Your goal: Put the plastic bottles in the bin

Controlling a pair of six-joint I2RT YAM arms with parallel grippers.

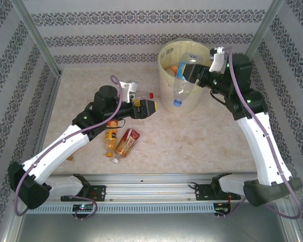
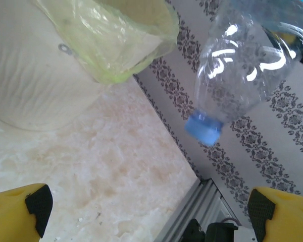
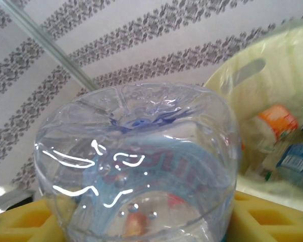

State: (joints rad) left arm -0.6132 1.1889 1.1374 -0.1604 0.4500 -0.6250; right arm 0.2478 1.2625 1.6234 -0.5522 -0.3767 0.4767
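At the bin's near rim, the right gripper pinches a clear bottle by its base end, the fingers pressed against its sides, so that the bottle hangs tilted with its blue cap pointing down. From above, the cap end lies across the front wall of the bin rather than over the opening; the left wrist view shows the bottle in the air beside the bag-lined rim. Inside the bin other bottles already lie. The step in hand looks like the drop of this bottle. The next move seems to call for carrying it further over the opening before letting go, or it may fall outside. The left gripper hovers left of the bin, fingers spread wide and empty. Nearer the robot on the table lie an orange bottle and a red-labelled bottle, likely its next targets.
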